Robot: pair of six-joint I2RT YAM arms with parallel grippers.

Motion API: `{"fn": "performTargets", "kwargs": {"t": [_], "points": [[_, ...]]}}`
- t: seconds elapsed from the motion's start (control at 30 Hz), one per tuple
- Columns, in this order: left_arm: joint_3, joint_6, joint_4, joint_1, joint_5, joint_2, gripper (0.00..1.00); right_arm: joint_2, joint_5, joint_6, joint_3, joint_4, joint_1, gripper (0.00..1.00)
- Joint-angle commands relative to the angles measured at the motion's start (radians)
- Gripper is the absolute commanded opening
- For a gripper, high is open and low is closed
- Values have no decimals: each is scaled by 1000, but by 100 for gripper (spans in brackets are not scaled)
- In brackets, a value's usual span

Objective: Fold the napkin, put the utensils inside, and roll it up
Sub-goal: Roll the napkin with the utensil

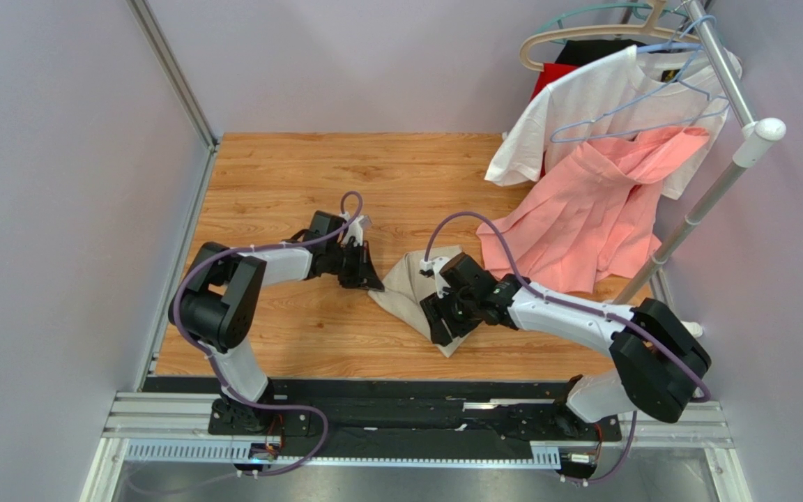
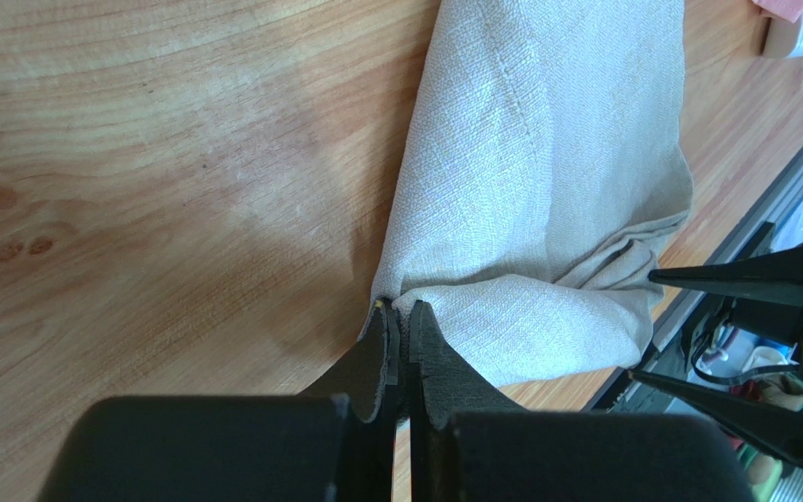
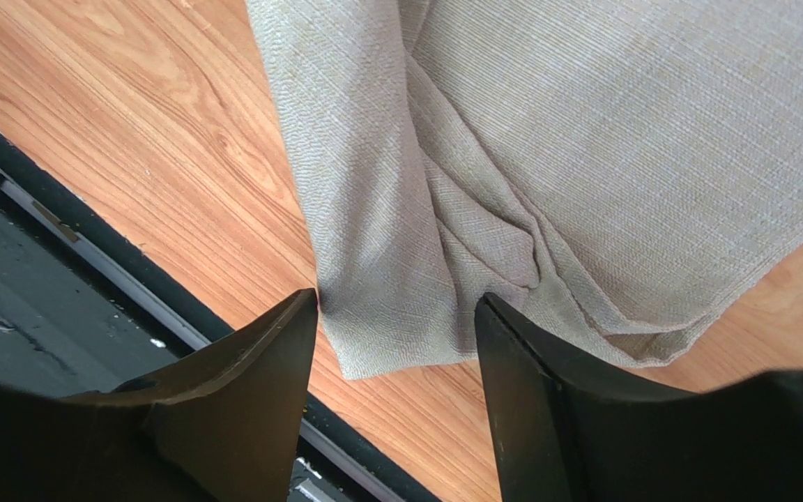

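Note:
The beige napkin [image 1: 408, 284] lies crumpled and partly folded on the wooden table [image 1: 270, 178], between my two grippers. My left gripper [image 1: 370, 276] is shut on the napkin's left edge, and in the left wrist view [image 2: 399, 312] its tips pinch a fold of the cloth [image 2: 542, 157]. My right gripper [image 1: 443, 326] is open and hovers over the napkin's near corner. In the right wrist view [image 3: 395, 309] its fingers straddle that corner of cloth [image 3: 605, 157] without touching it. The utensils are out of view.
A clothes rack [image 1: 736, 157] at the back right holds a white T-shirt [image 1: 605, 99] and a salmon-pink garment [image 1: 594, 209] that drapes onto the table. A black rail [image 1: 406, 418] runs along the near edge. Purple walls [image 1: 60, 188] close in the left and back.

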Motion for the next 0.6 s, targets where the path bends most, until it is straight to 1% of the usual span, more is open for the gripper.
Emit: {"fn": "performTargets", "kwargs": {"t": [0.0, 0.1, 0.33, 0.43, 0.47, 0.53, 0.57], "points": [[25, 34, -48, 4, -9, -25, 0, -15, 128, -39, 18, 69, 40, 62], [23, 37, -48, 4, -7, -25, 0, 25, 145, -58, 29, 61, 42, 62], [25, 40, -59, 4, -12, -36, 0, 106, 94, -51, 72, 6, 42, 61], [23, 46, -73, 4, -23, -42, 0, 145, 100, -45, 103, -75, 49, 54], [25, 48, -75, 4, -29, -43, 0, 150, 112, -34, 115, -92, 54, 46], [26, 49, -90, 4, -33, -42, 0, 148, 140, -26, 120, -121, 63, 39], [28, 51, -91, 4, -40, -42, 0, 140, 145, -11, 124, -129, 65, 33]]}}
